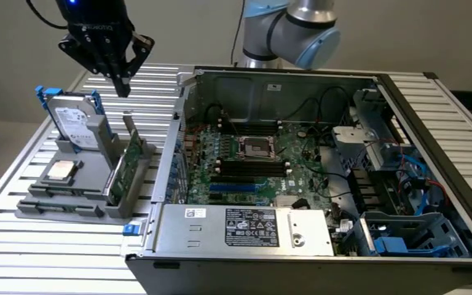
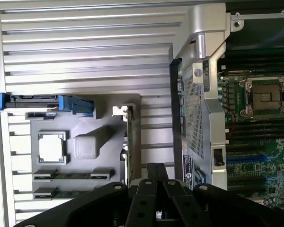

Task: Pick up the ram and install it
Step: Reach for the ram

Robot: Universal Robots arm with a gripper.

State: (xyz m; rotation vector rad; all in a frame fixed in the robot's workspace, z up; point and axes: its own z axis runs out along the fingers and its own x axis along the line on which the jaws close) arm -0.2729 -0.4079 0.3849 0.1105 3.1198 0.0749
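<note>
While your pincer (image 1: 123, 86) is hanging shut and empty above the grey holder (image 1: 56, 209), the ram (image 2: 71, 175) is lying on its long edge in a slot of that holder, clear of the closed fingers. A second stick (image 2: 61, 193) is sitting in the slot just beside it.

You are working over a desk (image 1: 23, 246) of pale metal slats, which is carrying everything. The holder is standing at the exterior view's left and is also keeping a hard drive (image 1: 76, 126) with blue rails upright, a square processor chip (image 1: 62, 172) flat, and a taller green expansion card (image 1: 129, 166) on edge. In the wrist view your pincer tips are hovering close to that card's end.

At the exterior view's right, an open computer case (image 1: 219, 230) is lying on the slats, touching or just beside the holder, and is showing you its green motherboard (image 1: 252, 166) with dark memory slots on both sides of the bare processor socket (image 1: 257, 146).

Behind the desk, a plain light wall (image 1: 187, 31) is closing off the room, and the arm's blue-and-silver joint (image 1: 297, 31) is rising in front of it.
</note>
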